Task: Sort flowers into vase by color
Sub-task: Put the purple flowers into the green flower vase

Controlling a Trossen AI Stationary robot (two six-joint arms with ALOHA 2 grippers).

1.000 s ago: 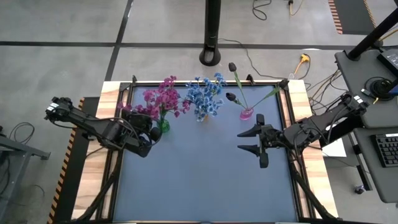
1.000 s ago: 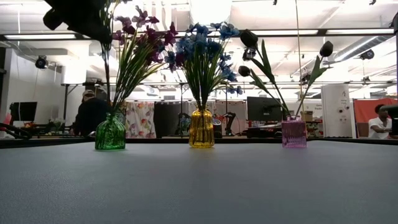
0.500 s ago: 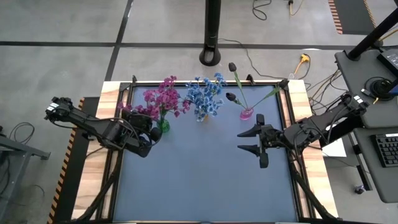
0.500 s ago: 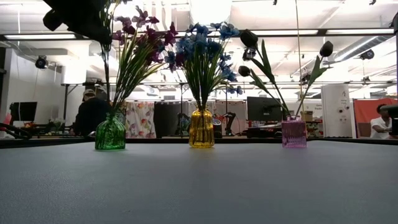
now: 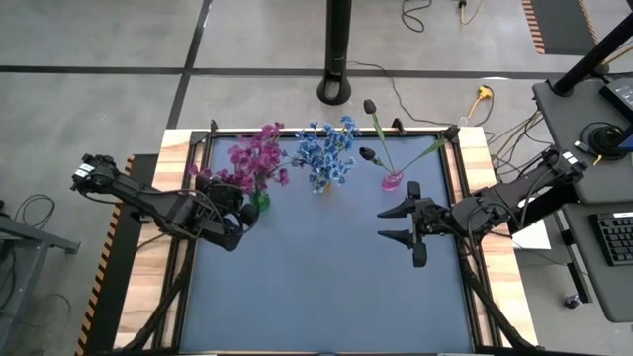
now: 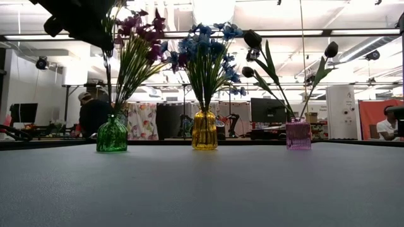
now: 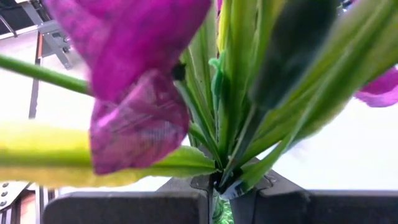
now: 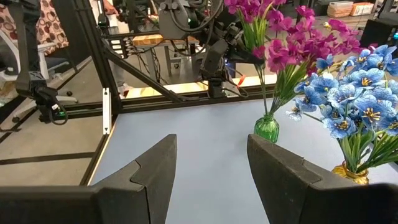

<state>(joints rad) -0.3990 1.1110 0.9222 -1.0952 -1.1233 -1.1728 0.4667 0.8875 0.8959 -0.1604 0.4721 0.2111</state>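
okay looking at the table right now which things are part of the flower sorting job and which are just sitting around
Part of the job:
- magenta flowers in the green vase, stems pinched by the shut left gripper
- blue flowers in the yellow vase
- dark purple buds in the pink vase
- right gripper, open, waiting mid-table

Just around:
- black pole
- floor cables
- keyboard

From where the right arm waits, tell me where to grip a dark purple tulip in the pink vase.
Grip the bare stem just above the pink vase, below the leaves. Bring the open right gripper in level from the table's open side: the tulip stems fan outward, and the yellow vase crowds the other side.
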